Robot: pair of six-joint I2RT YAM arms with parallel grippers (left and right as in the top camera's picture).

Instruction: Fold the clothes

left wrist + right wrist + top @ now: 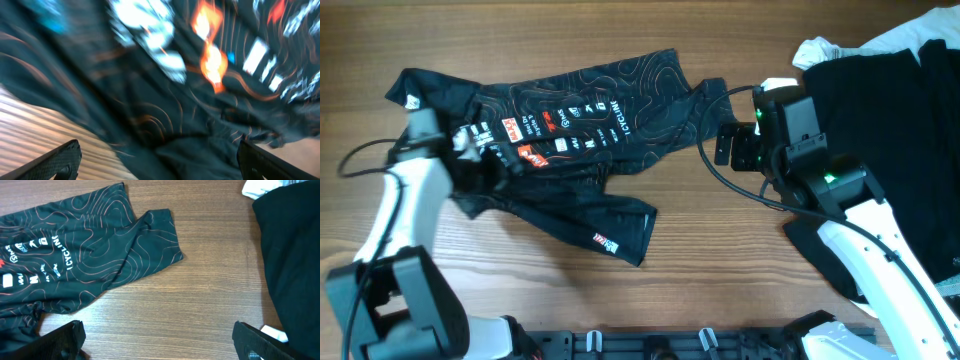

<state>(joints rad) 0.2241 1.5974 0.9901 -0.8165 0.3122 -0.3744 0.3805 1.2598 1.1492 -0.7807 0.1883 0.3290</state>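
We see the black jersey (610, 110) lying on the counter (720, 260), from the upper left of the frame over to the top middle. It is not flat. Its left end is bunched up. A long flap hangs down to the lower middle and ends in a corner with a small logo. Its right edge is a sleeve that reaches toward the right tool (728, 145), just beside it.

The left tool (470, 150) sits over the bunched left part of the jersey. In the left wrist view its fingers (57, 160) are spread wide, so it has let go, and cloth fills the picture between them. That picture is blurry, so we cannot tell if the fingers touch the cloth.

The right tool is spread wide too and holds nothing. In the right wrist view only bare wood lies between its fingers (62, 340), and the sleeve edge lies up and to the left.

The other clothes (890, 110) are a black heap in the upper right corner, with a white one (820, 48) poking out at the heap's top left edge. The heap's left edge is near the right tool.

Bare counter lies open in the lower middle of the frame, and in a strip between the sleeve and the heap.
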